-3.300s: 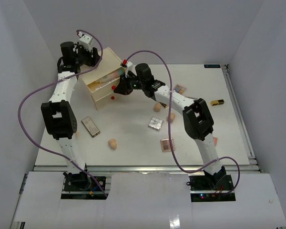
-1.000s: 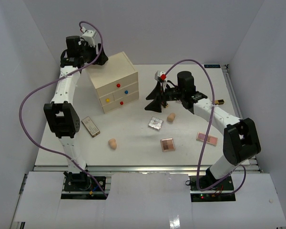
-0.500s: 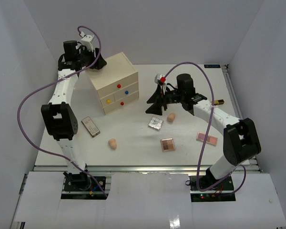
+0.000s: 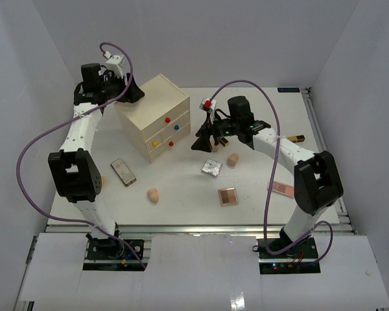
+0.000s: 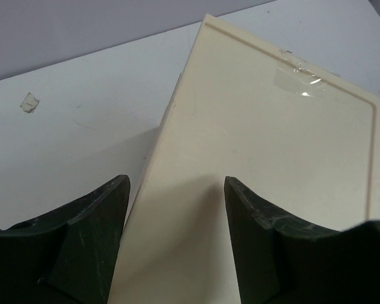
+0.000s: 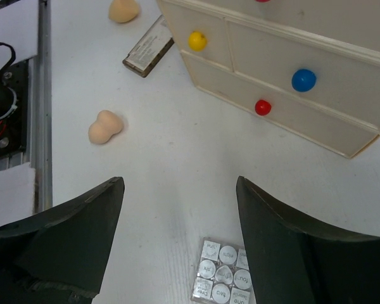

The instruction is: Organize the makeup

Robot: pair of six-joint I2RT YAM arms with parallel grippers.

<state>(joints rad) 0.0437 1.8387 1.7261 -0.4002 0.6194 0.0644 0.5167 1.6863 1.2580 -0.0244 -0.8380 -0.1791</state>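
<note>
The left hand [image 5: 176, 190] has its two fingers apart with nothing between them. It hangs over the flat top of the cream drawer chest [image 4: 152, 116] at the upper left of the overhead view, near the chest's back edge. Whether it touches the wood cannot be told. A strip of clear tape [image 5: 297, 76] is stuck on that top.

The right hand [image 6: 177, 190] is also spread wide and empty. It hovers above the worktop [image 4: 188, 208] just right of the chest's front, near the middle of the frame. Just below it in the frame lies a silver palette [image 6: 225, 278] of round pans. The chest's drawers sit flush, with a yellow knob [image 6: 197, 40], a blue knob [image 6: 303, 80] and a red knob [image 6: 262, 107] facing this hand.

The rest of the makeup lies scattered on the worktop:
- A peach sponge [image 4: 233, 159] sits just right of the silver palette.
- A brown palette [image 4: 228, 195] lies lower, toward the near edge.
- A pink palette [image 4: 281, 188] at the right is partly hidden by the right arm.
- A black-gold lipstick [image 4: 297, 138] lies at the far right.
- A second sponge [image 4: 153, 194] sits lower left of centre.
- A dark-edged palette [image 4: 123, 172] lies beside the left arm.
</note>
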